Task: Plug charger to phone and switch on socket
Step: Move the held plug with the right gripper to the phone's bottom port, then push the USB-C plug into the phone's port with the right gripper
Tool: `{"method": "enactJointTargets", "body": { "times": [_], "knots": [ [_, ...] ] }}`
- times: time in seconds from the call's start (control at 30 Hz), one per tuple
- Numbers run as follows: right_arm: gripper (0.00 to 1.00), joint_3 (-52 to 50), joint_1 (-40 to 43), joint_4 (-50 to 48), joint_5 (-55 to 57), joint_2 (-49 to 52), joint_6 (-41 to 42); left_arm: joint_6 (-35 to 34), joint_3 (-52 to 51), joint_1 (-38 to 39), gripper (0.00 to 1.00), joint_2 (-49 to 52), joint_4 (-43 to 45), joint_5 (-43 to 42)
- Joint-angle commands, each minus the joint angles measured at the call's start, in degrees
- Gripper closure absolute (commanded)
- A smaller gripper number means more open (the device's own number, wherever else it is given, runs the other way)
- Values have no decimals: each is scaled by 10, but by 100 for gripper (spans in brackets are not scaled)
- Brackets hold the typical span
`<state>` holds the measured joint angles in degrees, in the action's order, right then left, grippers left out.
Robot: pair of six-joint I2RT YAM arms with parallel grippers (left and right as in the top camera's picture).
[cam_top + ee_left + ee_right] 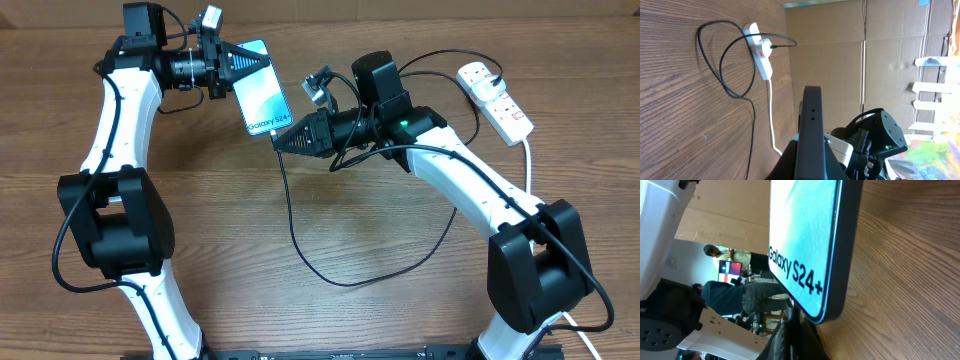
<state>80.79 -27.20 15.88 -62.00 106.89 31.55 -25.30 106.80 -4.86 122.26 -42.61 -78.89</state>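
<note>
Screen text reads "Galaxy S24+" in the right wrist view, at the phone's (805,245) lower end. Left tool (233,65) is clamped on the phone's top end, cyan screen facing up. Right tool (280,140) is closed tight on the charger (300,240) at its cable end, right at the phone's bottom edge. The connector is hidden by the tool tip, so can't tell if it's seated. The cable loops across the bench (260,320) and back to the socket (497,100) at the far right, white plug in an outlet. Red switches are visible; their position and any lettering are too small to read.
</note>
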Motion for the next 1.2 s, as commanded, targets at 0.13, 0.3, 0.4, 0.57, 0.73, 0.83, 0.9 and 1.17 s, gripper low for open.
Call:
{"method": "enactJointTargets", "body": {
  "times": [0.13,0.3,0.4,0.57,0.73,0.83,0.9,1.17],
  "knots": [
    [96,7,-1,-23,2,-6,18,1,1,5,96,-6,0,-48],
    [96,7,-1,-32,3,-6,30,5,1,5,96,-6,0,-64],
    [96,7,-1,-32,3,-6,30,15,1,5,96,-6,0,-71],
    [96,7,2,-32,3,-6,30,38,1,5,96,-7,0,-90],
    [96,7,8,-50,5,-6,43,40,1,5,96,-6,0,-96],
    [96,7,8,-67,6,-6,47,39,1,9,96,-7,-5,-97],
    [96,7,8,-66,16,-6,51,39,1,12,96,-6,-5,-104],
    [96,7,8,-66,35,-6,51,39,1,21,96,-7,-6,-108]
  ]
}}
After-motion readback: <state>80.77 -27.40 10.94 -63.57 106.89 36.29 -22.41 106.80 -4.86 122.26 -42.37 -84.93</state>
